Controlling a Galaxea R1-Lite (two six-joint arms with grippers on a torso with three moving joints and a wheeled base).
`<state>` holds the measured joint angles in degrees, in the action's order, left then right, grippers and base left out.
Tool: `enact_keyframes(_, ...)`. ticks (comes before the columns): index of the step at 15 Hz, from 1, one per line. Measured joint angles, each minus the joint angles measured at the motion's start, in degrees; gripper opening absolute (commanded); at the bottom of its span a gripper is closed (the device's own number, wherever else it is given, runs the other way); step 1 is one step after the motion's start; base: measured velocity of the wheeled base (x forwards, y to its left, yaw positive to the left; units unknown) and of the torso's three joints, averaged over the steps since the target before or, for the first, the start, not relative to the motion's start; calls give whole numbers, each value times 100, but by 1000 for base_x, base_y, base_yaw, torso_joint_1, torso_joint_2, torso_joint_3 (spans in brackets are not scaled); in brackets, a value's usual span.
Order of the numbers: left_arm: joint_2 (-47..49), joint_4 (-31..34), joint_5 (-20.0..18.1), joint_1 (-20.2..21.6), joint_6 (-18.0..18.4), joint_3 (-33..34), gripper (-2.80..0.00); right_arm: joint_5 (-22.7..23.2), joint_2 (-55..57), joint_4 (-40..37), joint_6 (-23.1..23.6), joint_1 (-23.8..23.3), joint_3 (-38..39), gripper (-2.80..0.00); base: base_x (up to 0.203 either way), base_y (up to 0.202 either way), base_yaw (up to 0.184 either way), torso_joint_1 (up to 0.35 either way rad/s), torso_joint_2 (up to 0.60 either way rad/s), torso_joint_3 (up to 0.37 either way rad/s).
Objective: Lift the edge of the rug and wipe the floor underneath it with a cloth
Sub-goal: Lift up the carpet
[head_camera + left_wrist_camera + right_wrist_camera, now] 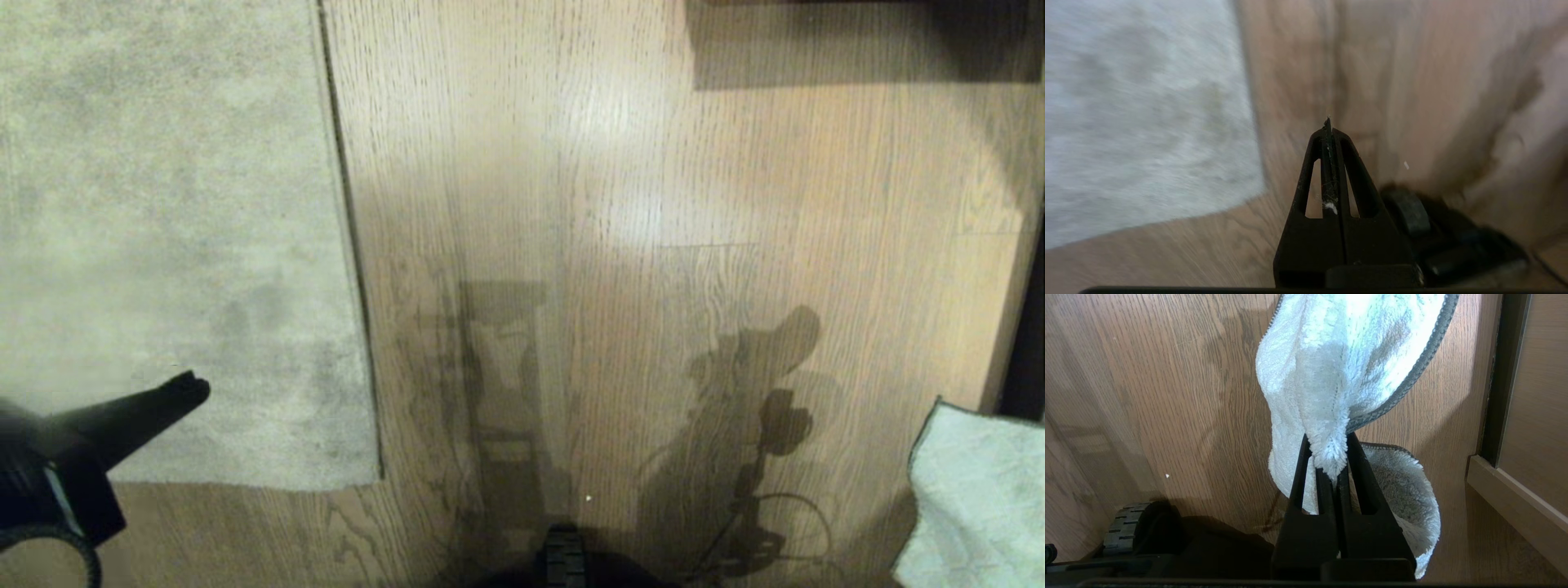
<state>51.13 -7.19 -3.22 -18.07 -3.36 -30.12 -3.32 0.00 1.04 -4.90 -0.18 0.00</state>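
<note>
The rug [171, 237] lies flat on the wood-plank floor [653, 204], its straight rug edge [347, 245] running away from the robot and ending in a near corner [377, 478]. The rug is not lifted yet. The left gripper [189, 385] hangs above the pile close to that corner, jaws pressed together and empty; the left wrist view shows the closed tips [1327, 122] pointing at bare planks just beside the border.

The rug looks short-piled and thin at the border, so it should bend readily, but its large spread will likely make it drag and sag; lifting only the corner or a short stretch of edge seems wisest. The border sits tight to the floor, leaving little lip, so the jaws would have to open and one finger slide under from the floor side, pinching the border itself, not the pile.

The cloth [1355, 355] is a pale blue-green microfibre piece with dark stitched edging, soft and limp, bunched in the closed right gripper [1331, 465] and draping over the floor by the right-hand wall. It should slide easily on the slightly glossy planks.
</note>
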Motion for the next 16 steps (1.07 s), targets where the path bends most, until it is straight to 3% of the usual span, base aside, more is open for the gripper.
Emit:
enact_keyframes(5, 696, -7, 9, -646, 17, 37, -280, 0, 0, 0, 2, 0, 0, -280, 0, 0, 0, 0, 0, 0)
enact_keyframes(13, 1665, -31, -4, -910, 23, 78, -280, 2, 0, 0, 2, 0, 0, -280, 0, 0, 0, 0, 0, 0)
enact_keyframes(16, 2120, -570, 30, -1068, 37, 96, -280, 2, 0, 0, 0, 0, 0, -280, 0, 0, 0, 0, 0, 0)
